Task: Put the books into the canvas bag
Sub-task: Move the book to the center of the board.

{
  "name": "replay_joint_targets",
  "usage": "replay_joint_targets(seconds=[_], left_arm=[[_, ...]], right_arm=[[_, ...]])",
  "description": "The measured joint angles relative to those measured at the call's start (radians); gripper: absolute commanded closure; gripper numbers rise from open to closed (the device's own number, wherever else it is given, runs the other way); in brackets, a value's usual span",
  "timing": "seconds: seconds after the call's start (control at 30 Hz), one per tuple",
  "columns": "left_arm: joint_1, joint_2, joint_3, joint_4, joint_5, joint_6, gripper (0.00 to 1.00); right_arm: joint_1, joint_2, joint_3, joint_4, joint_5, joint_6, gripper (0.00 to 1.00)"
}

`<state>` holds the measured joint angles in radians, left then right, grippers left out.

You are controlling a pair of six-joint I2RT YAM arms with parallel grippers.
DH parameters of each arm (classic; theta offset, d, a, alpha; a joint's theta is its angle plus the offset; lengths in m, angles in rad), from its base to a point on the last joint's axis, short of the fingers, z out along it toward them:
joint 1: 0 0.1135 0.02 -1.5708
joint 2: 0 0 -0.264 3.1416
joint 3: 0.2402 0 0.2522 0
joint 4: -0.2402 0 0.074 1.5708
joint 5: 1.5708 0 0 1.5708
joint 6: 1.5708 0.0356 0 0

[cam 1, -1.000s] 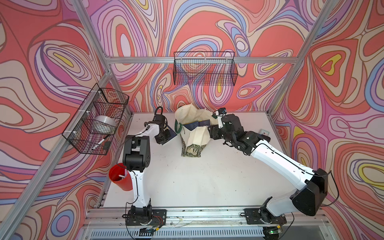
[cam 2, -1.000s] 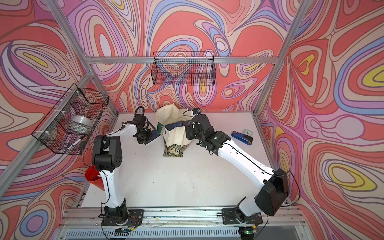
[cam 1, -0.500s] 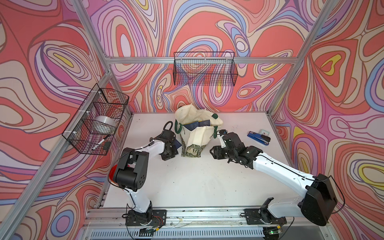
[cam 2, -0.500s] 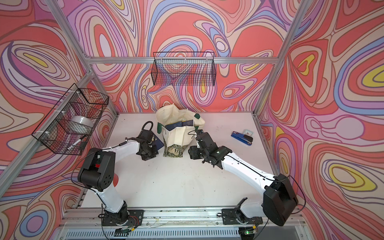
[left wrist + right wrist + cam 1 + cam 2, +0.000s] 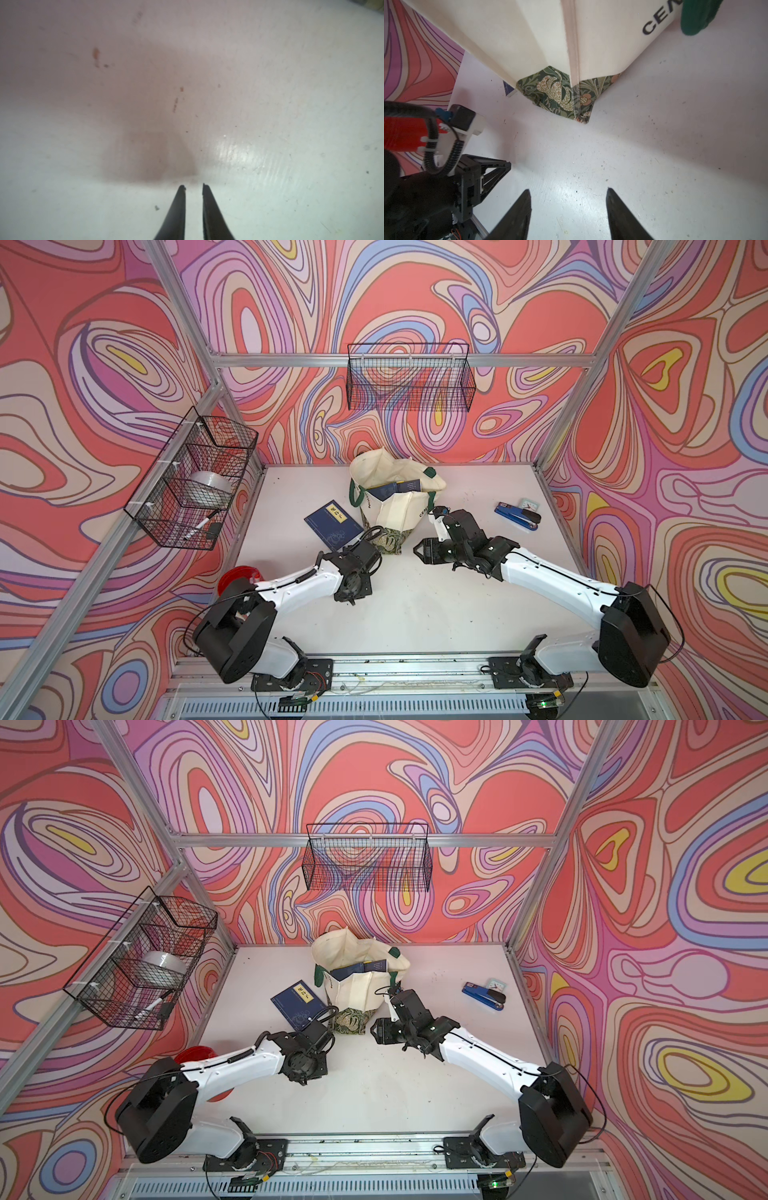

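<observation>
Spotting books (image 5: 384, 492) in the canvas bag (image 5: 399, 512), we owe one navy book (image 5: 332, 524) near our narrow, empty left fingers (image 5: 178, 212); right fingers (image 5: 512, 216) wide, empty.

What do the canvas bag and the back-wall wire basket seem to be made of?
The canvas bag looks like matte cream woven cloth, creasing softly, with a printed leafy fabric base. The wire basket looks like thin black wire in an open grid, probably coated metal.

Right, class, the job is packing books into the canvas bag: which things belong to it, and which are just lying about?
Job: canvas bag, navy book beside it, books inside it.
Lying about: stapler, red cup, tape roll, marker.
</observation>
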<state>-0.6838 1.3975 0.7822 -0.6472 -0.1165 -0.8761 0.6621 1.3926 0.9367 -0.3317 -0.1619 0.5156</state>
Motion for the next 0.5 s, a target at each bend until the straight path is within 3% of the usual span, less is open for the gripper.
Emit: replay_joint_targets(seconds=[0.1,0.27,0.37,0.5], left_arm=[[0.036,-0.039,0.089,-0.061,-0.064,0.044,0.48],[0.267,0.035,0.261,-0.042,-0.038,0.175,0.57],[0.388,0.175,0.394,-0.016,0.009,0.244,0.61],[0.457,0.425,0.634,-0.004,0.053,0.31,0.67]], right_arm=[[0.0,0.032,0.0,0.027,-0.004,0.006,0.43],[0.003,0.077,0.0,0.063,0.003,0.022,0.44],[0.01,0.108,0.011,0.082,0.016,0.03,0.44],[0.037,0.166,0.029,0.111,0.037,0.045,0.44]])
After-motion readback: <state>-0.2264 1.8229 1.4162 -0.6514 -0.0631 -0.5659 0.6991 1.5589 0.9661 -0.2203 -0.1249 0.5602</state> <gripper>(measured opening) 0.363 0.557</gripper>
